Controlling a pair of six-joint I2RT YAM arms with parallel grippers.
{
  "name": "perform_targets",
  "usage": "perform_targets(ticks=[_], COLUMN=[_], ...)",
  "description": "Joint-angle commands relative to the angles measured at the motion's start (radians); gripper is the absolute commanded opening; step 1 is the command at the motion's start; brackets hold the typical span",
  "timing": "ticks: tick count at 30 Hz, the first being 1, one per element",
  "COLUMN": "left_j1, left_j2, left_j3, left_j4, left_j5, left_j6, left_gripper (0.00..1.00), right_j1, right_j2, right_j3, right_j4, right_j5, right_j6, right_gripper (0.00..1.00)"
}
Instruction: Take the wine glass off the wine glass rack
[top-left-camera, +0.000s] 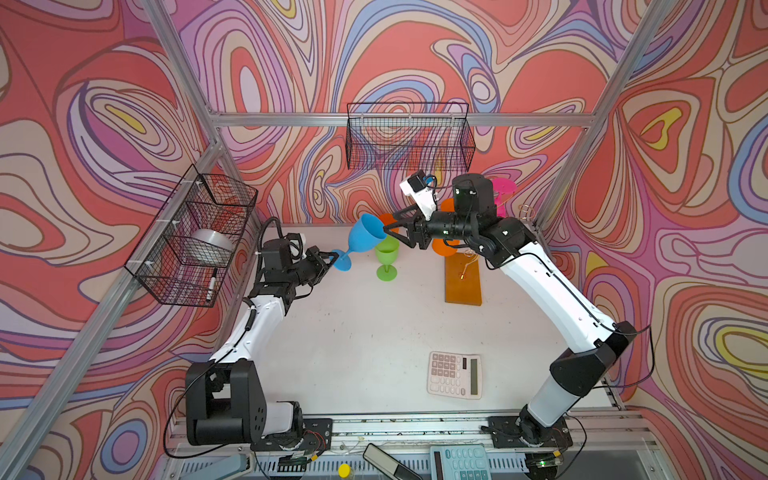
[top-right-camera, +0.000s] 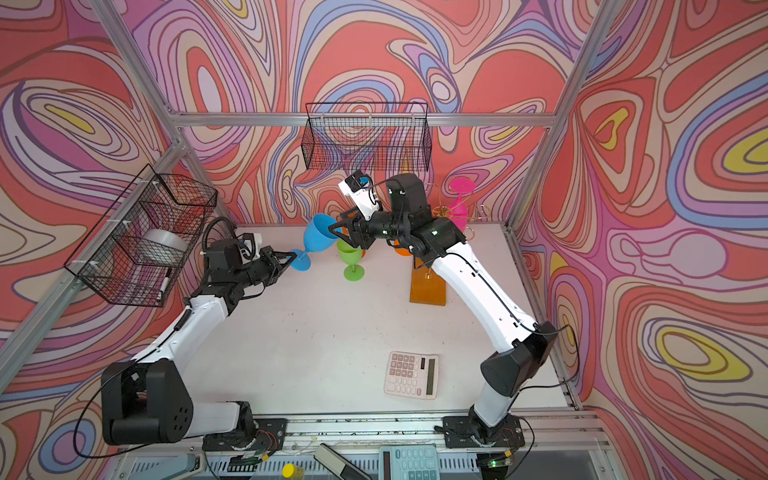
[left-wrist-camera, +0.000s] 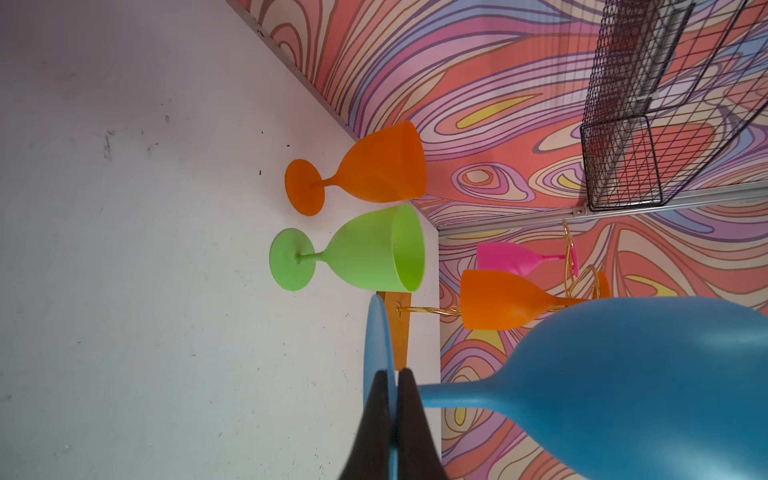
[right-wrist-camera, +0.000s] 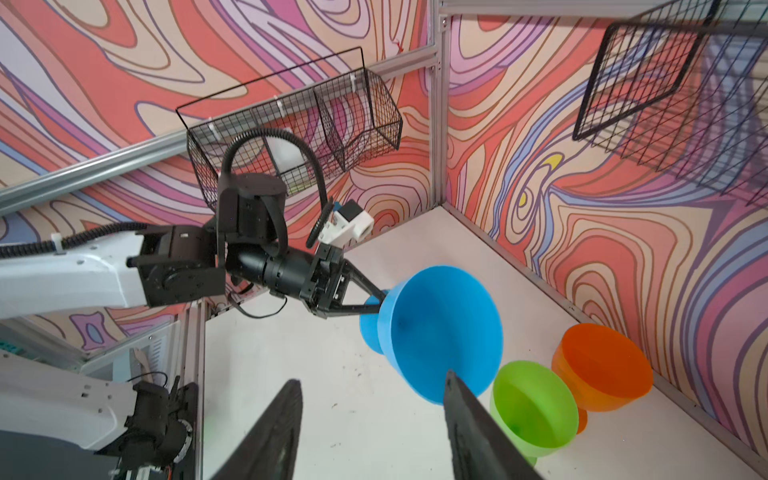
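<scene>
A blue wine glass (top-left-camera: 368, 237) hangs tilted over the table, clear of the wine glass rack. My left gripper (top-left-camera: 334, 254) is shut on the rim of its round foot (left-wrist-camera: 376, 332); in the left wrist view the two black fingers pinch that disc. My right gripper (top-left-camera: 392, 237) is open beside the blue bowl's rim (right-wrist-camera: 440, 332), one fingertip (right-wrist-camera: 451, 376) in front of the rim and nothing between the fingers. The wine glass rack, gold wire (top-right-camera: 442, 212) on an amber base (top-left-camera: 463, 286), still carries a pink glass (top-left-camera: 505, 191) and an orange glass (left-wrist-camera: 498, 299) upside down.
A green glass (top-left-camera: 386, 257) and another orange glass (left-wrist-camera: 374, 166) stand upright on the table near the back wall. A white calculator (top-left-camera: 455, 374) lies toward the front. Black mesh baskets hang on the back wall (top-left-camera: 409, 137) and the left wall (top-left-camera: 195, 237).
</scene>
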Motion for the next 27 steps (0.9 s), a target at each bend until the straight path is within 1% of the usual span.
perform_targets(ticks=[1,6,9,14,17,21,27], left_j1=[-0.003,-0.013,-0.022,-0.041,-0.050,-0.053,-0.055], left_j2=[-0.037,-0.047,-0.048,-0.050,-0.052,-0.056,-0.050], left_j3=[0.078,0.149,0.177,0.181,0.175,0.151,0.121], left_j4=[-0.105,-0.181,-0.201,-0.184,-0.182,-0.154,-0.096], left_j5=[-0.049,-0.101,-0.115,-0.119,-0.121,-0.119,-0.122], left_j6=[0.160,0.279,0.312,0.312,0.305,0.263,0.185], left_gripper=[0.00,0.00,0.00,0.00,0.00,0.00,0.00], right_j1=[-0.004,-0.003,-0.003,-0.003,-0.002,0.000,0.008], right_j2=[0.019,0.022,0.023,0.038,0.042,0.036,0.040], right_j3=[0.018,0.002,-0.009,-0.007,-0.022,-0.065,-0.092], right_j4=[-0.066,-0.072,-0.052,-0.026,0.017,0.099,0.164], right_j5=[-0.028,-0.040,-0.049,-0.074,-0.083,-0.106,-0.113], right_j6=[-0.076,-0.104,-0.107,-0.100,-0.075,-0.019,0.038], right_gripper=[0.54,0.52,0.52,0.48,0.46,0.43,0.38])
